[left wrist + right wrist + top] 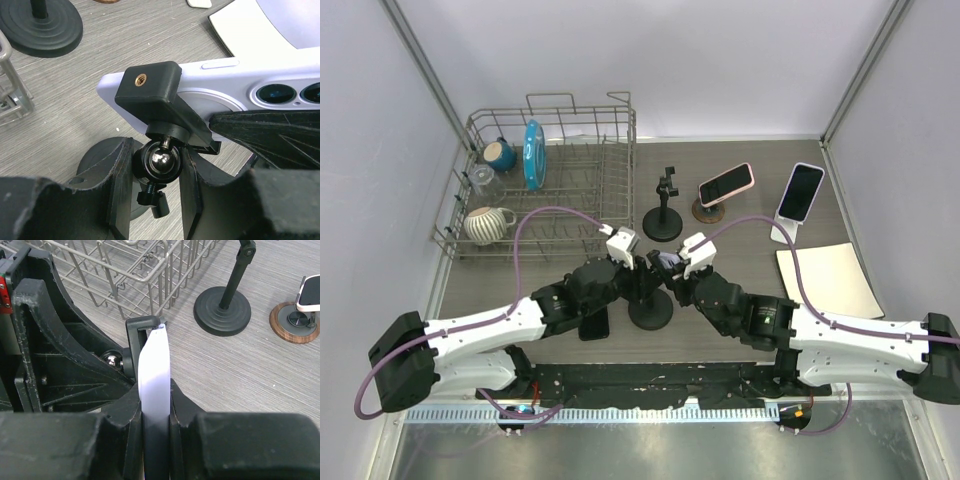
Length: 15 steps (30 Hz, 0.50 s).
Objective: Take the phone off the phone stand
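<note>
Right pincer (155, 407) pinches the phone (155, 365) edge-on. It runs lengthwise straight ahead of the fingers into the stand (150, 92). Left pincer (157, 172) squeezes the ball joint (162, 161) beneath. Right arm's pull, I'd say.

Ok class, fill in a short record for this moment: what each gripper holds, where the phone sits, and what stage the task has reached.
left gripper: closed on the phone stand at its ball joint
right gripper: shut on the phone, pinching its faces
phone position: seated in the stand's clamp
task stage: phone not yet removed
</note>
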{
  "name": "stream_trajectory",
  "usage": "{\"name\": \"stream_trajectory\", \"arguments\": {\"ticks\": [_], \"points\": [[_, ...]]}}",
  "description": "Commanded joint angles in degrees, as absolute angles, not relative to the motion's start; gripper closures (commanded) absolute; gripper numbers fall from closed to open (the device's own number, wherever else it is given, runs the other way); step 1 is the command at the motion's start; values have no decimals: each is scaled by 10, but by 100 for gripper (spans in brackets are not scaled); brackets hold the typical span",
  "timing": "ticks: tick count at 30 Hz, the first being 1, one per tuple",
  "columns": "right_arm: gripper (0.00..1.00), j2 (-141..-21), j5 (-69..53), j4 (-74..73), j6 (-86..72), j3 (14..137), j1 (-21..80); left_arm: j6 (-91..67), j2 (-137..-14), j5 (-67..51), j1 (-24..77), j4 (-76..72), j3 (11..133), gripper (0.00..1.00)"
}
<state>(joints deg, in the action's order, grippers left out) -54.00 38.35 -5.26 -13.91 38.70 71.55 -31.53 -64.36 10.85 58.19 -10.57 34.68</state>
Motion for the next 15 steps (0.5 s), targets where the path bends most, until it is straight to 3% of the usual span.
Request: {"name": "stream_trajectory", "arguments": {"ticks": [1, 15], "points": [[99, -524, 458, -96, -160, 394, 727, -357, -645, 264, 521, -102, 340, 100], [99, -508, 614, -102, -224, 403, 697, -355, -622, 224, 522, -133, 295, 100]]}}
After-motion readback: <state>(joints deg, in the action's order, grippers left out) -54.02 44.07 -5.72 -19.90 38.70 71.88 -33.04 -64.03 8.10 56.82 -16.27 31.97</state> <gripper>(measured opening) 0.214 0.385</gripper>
